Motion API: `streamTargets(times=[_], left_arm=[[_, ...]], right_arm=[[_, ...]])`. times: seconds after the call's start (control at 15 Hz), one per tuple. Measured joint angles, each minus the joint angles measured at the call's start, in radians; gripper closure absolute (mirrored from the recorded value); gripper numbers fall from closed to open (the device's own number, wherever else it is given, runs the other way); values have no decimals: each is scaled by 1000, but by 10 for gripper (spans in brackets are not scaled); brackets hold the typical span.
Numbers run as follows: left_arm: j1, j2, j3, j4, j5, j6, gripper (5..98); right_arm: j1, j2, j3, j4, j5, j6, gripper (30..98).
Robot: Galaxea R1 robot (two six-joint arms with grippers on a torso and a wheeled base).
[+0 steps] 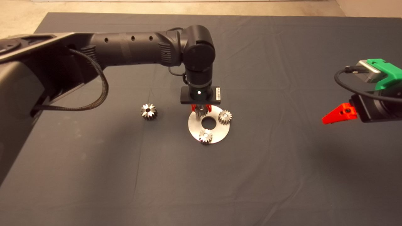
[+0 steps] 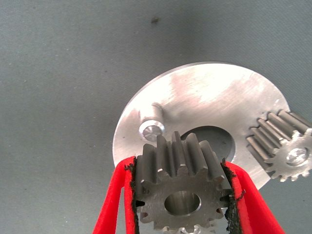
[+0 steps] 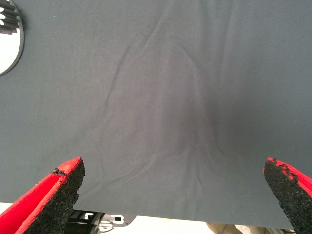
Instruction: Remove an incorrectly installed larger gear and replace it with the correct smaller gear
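Red fingers (image 2: 119, 195) of the left gripper (image 2: 180, 204) clamp a smaller gear (image 2: 180, 187) by its toothed flanks, one black pad pressed on each side, its round centre hole facing the wrist camera. The gear hangs above the round metal plate (image 2: 214, 97), just beside a bare short peg (image 2: 152, 127) that stands on the plate near its large central hole (image 2: 214, 139).

From the head view, the left gripper (image 1: 201, 110) points straight down over the far edge of the plate (image 1: 220, 130), at the end of the black left arm (image 1: 132, 50) reaching in over the table (image 1: 282, 172). Two more fine-toothed gears sit on the plate: one at its right edge (image 1: 225, 116), one at its near edge (image 1: 205, 136).

The larger gear (image 1: 149, 111), coarse-toothed with a shiny star-like face, lies on the dark mat to the left of the plate, well apart from it.

At the picture's right edge the right gripper (image 1: 337, 114) hovers over bare mat, away from the plate; its wrist view shows its fingers (image 3: 53, 197) spread wide, holding nothing.
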Motion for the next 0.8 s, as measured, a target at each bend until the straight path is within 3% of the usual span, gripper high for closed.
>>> streamTargets(times=[0.8], left_arm=[[0,-1,-27,4,3,1,758]], right_arm=[[0,-1,0,0,0,0,314]])
